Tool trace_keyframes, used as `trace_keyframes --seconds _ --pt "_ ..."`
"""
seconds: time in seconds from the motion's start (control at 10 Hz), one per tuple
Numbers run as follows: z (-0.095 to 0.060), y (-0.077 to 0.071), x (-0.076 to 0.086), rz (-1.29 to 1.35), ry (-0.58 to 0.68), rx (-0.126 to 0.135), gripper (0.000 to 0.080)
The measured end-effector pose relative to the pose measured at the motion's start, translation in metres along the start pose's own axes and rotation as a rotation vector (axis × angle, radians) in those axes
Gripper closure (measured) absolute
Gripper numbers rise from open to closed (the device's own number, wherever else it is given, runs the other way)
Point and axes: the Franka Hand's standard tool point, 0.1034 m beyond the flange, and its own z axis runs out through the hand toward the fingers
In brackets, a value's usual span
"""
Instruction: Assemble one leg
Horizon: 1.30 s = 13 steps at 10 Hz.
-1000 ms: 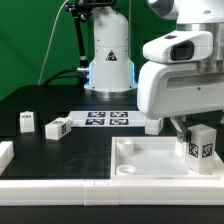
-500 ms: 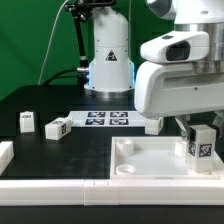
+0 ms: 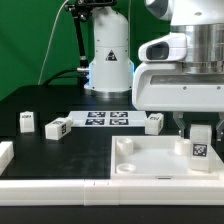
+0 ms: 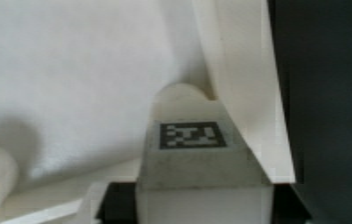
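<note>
Exterior view: noted gripper (image 3: 200,128) closed on the leg (image 3: 201,150), which is held upright with its tag facing the camera, over the white tray piece (image 3: 140,165) at the exterior view's right. Counted three spare legs (image 3: 26,121) standing on the black tabletop (image 3: 60,155) near the marker board (image 3: 105,119).

Wrist view: confirmed leg in grasp, tag visible, tray surface behind.

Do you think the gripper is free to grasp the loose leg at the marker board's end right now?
Probably not yet: the gripper is shut on another leg over the white tray. The loose leg itself lies in the open on the table.
</note>
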Motion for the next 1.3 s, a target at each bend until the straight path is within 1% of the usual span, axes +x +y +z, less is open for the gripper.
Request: trace_keyframes --seconds 0.1,0.3,0.4,0.6,0.7,0.8,0.9,1.0,1.1,1.3 --pt "0.0004 0.0003 0.0000 0.104 -0.002 0.006 0.0506" --pt "0.0006 0.0001 -0.0005 0.308 0.000 0.002 0.0506" --pt "0.0009 0.0004 -0.0004 0.422 -0.003 0.006 0.0506" --pt "0.0010 -0.0001 0.0005 0.540 0.002 0.012 0.0506" --pt "0.0011 0.0000 0.0004 0.500 0.002 0.012 0.0456" --pt "0.0012 -0.0004 0.0001 0.471 0.001 0.013 0.0456" --pt "0.0010 -0.0012 -0.0012 0.450 -0.006 0.006 0.0321" --pt "-0.0005 -0.0041 -0.0027 0.404 -0.022 -0.006 0.0189" --pt "-0.0014 -0.0064 -0.0023 0.287 -0.018 -0.012 0.0162" --pt "-0.0020 -0.0089 -0.0027 0.033 -0.009 -0.021 0.0152"
